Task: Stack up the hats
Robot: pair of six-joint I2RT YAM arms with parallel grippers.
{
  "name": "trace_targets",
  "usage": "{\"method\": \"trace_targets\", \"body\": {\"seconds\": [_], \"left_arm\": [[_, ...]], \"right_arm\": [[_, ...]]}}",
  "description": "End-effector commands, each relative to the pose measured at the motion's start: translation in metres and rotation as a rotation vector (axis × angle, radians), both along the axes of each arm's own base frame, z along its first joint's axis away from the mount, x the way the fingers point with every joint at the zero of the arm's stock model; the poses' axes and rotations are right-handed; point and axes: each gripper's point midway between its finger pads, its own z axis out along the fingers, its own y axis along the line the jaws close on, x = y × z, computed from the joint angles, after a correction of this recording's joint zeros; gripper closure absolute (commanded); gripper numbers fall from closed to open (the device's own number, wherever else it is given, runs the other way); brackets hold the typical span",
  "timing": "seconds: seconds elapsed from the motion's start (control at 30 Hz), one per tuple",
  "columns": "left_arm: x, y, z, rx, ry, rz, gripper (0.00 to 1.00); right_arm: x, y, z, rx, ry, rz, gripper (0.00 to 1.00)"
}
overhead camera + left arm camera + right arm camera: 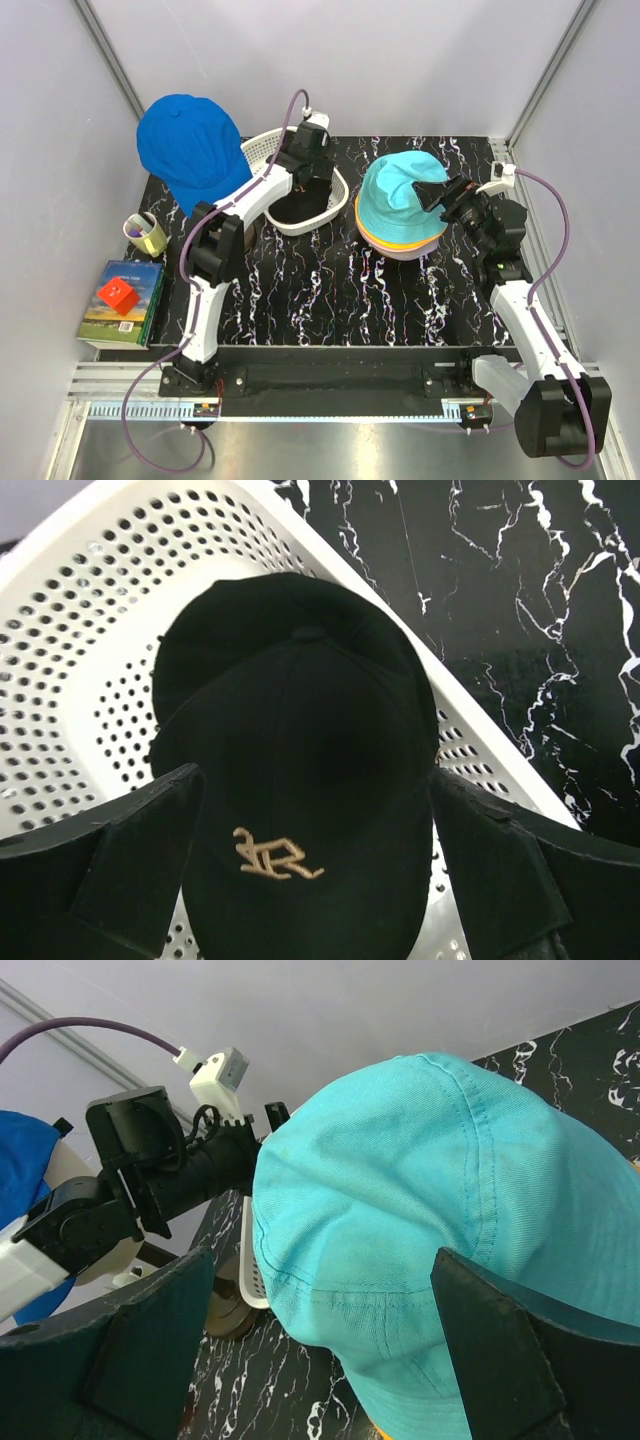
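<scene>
Left pincer (pixel 315 825) gapes wide above the black cap (pixel 300 730) in the basket (pixel 70 680); its wrist view shows the gold emblem (pixel 275 855). Right pincer (pixel 320 1320) stands open beside the teal hat (pixel 420 1190) topping the stack (pixel 385 241) on the desk (pixel 320 290), seen whole from overhead.
</scene>
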Motion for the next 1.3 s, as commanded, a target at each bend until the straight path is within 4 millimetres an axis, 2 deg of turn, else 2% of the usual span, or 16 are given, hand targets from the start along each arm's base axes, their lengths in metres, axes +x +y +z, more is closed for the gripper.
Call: {"method": "trace_targets", "body": {"seconds": [0.0,0.17,0.33,0.43,0.47,0.53,0.57,0.63,0.7,0.83,1.07,1.1,1.13,1.17,1.23,1.27], "left_arm": [[0.024,-0.002,0.021,-0.102,-0.081,-0.028,0.01],[0.033,0.000,0.009,-0.064,-0.083,-0.040,0.03],[0.036,0.000,-0.001,-0.032,-0.073,-0.069,0.15],[0.036,-0.002,-0.006,-0.025,-0.068,-0.084,0.28],[0.036,-0.002,-0.006,-0.021,-0.069,-0.087,0.37],[0.036,-0.002,-0.008,-0.021,-0.071,-0.093,0.45],[0.036,-0.003,-0.009,-0.019,-0.070,-0.095,0.55],[0.036,0.000,-0.011,-0.015,-0.065,-0.090,0.65],[0.035,0.000,-0.009,-0.018,-0.069,-0.089,0.82],[0.035,0.001,-0.002,-0.018,-0.086,-0.086,1.00],[0.030,0.003,0.013,-0.004,-0.107,-0.109,1.00],[0.028,-0.001,0.017,-0.019,-0.107,-0.135,0.93],[0.026,-0.005,0.020,-0.031,-0.106,-0.155,0.77],[0.025,-0.007,0.019,-0.032,-0.101,-0.174,0.47],[0.026,-0.014,0.017,-0.041,-0.094,-0.200,0.28],[0.028,-0.010,0.006,-0.020,-0.073,-0.187,0.15]], "right_arm": [[-0.007,0.003,0.016,0.012,-0.045,0.025,0.03],[-0.007,0.003,0.015,0.013,-0.045,0.030,0.03],[-0.008,0.005,0.018,0.021,-0.051,0.041,0.03],[-0.008,0.006,0.017,0.030,-0.051,0.046,0.03],[-0.008,0.006,0.017,0.029,-0.051,0.046,0.03],[-0.008,0.007,0.015,0.031,-0.049,0.050,0.03],[-0.007,0.007,0.017,0.032,-0.051,0.048,0.03],[-0.007,0.007,0.015,0.034,-0.049,0.050,0.03],[-0.007,0.006,0.016,0.034,-0.054,0.047,0.03],[-0.006,0.006,0.015,0.037,-0.051,0.047,0.03],[-0.006,0.005,0.014,0.036,-0.052,0.039,0.03],[-0.005,0.005,0.014,0.036,-0.052,0.038,0.03],[-0.005,0.005,0.014,0.037,-0.051,0.039,0.02],[-0.006,0.006,0.014,0.038,-0.050,0.042,0.02],[-0.006,0.006,0.014,0.039,-0.051,0.046,0.03],[-0.006,0.007,0.014,0.041,-0.050,0.049,0.03]]}}
